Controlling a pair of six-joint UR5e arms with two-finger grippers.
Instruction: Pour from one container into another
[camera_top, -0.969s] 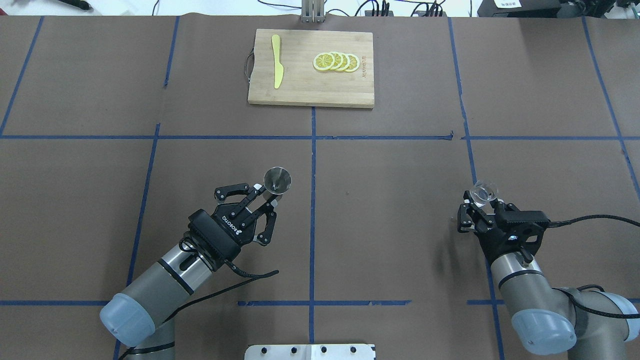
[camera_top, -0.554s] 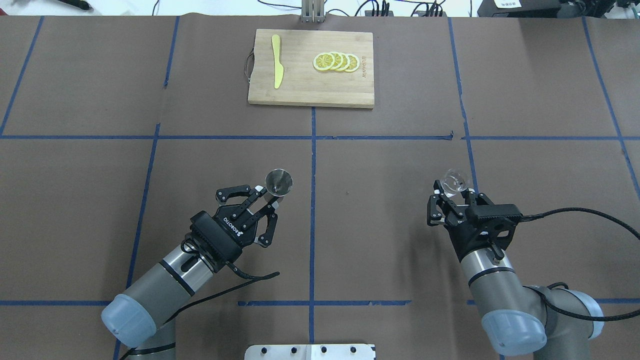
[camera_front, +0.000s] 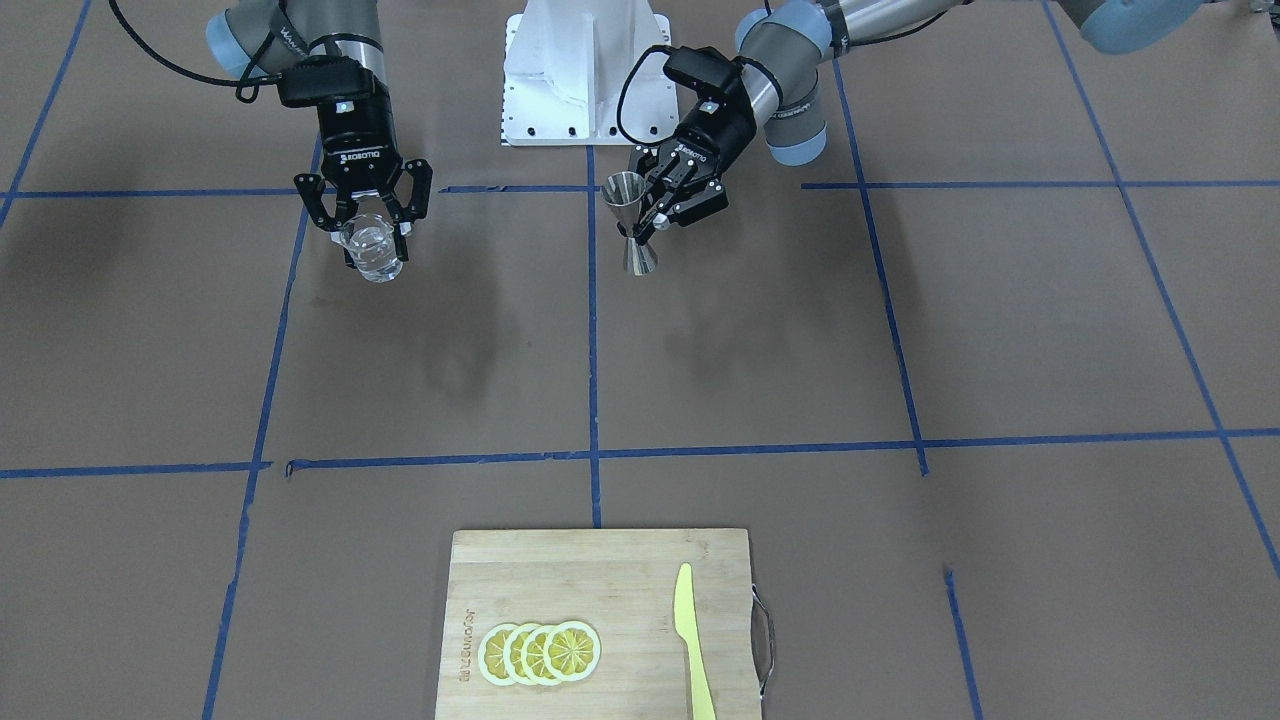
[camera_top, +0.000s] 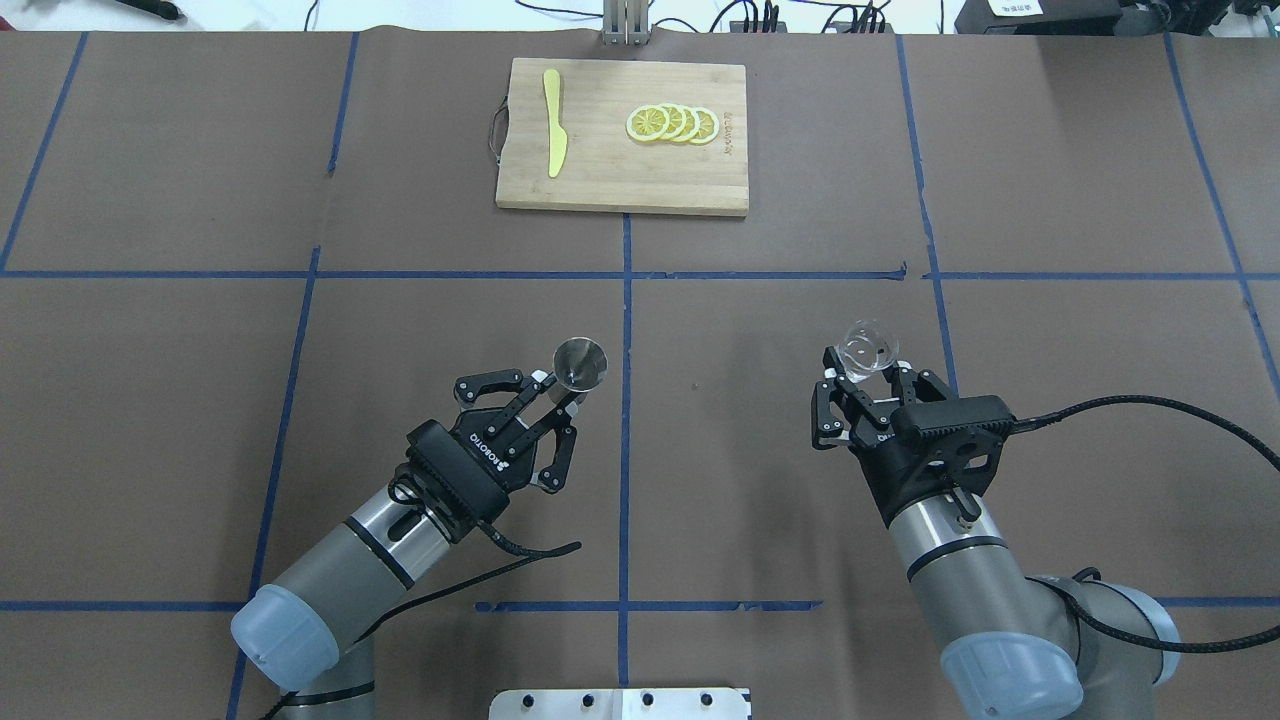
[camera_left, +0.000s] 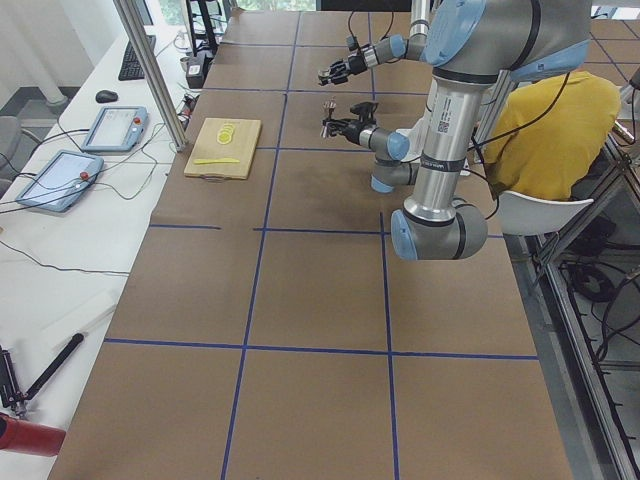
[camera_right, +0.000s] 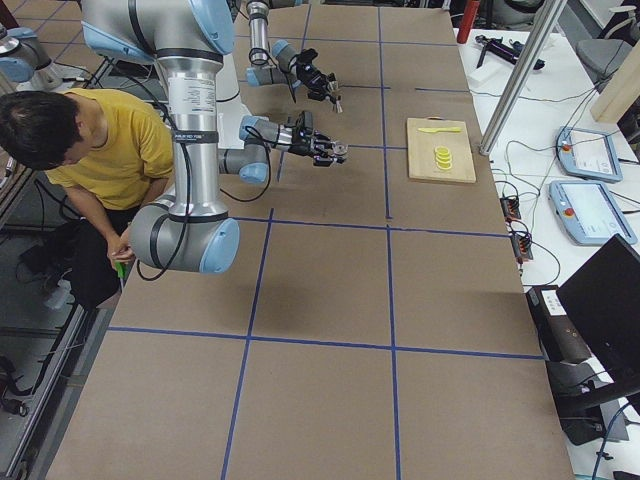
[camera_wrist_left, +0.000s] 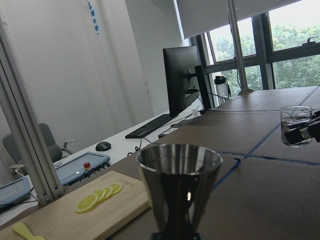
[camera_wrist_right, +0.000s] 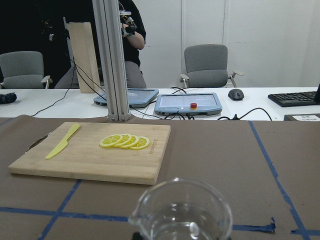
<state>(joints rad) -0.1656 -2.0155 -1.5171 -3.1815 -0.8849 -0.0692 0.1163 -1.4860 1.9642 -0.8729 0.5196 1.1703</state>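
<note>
The clear glass cup (camera_top: 866, 345) hangs upright above the table at the right, my right gripper (camera_top: 866, 373) shut on it. In the right wrist view the cup (camera_wrist_right: 182, 214) fills the bottom edge, with a little clear liquid in it. The steel hourglass jigger (camera_top: 580, 361) stands upright just left of the centre line, my left gripper (camera_top: 560, 392) shut on its narrow waist. The front-facing view shows the jigger (camera_front: 627, 208) and the cup (camera_front: 372, 252) a grid cell apart. From the left wrist view, the jigger (camera_wrist_left: 179, 182) is close and the cup (camera_wrist_left: 296, 125) sits at the far right.
A wooden cutting board (camera_top: 600, 175) lies at the far middle of the table, with lemon slices (camera_top: 672, 123) and a yellow knife (camera_top: 553, 122) on it. A person in a yellow shirt (camera_right: 105, 150) sits behind the robot. Blue tape lines cross the brown table cover.
My right gripper has carried the cup left and farther from the robot, toward the middle. My left gripper has shifted the jigger slightly right.
</note>
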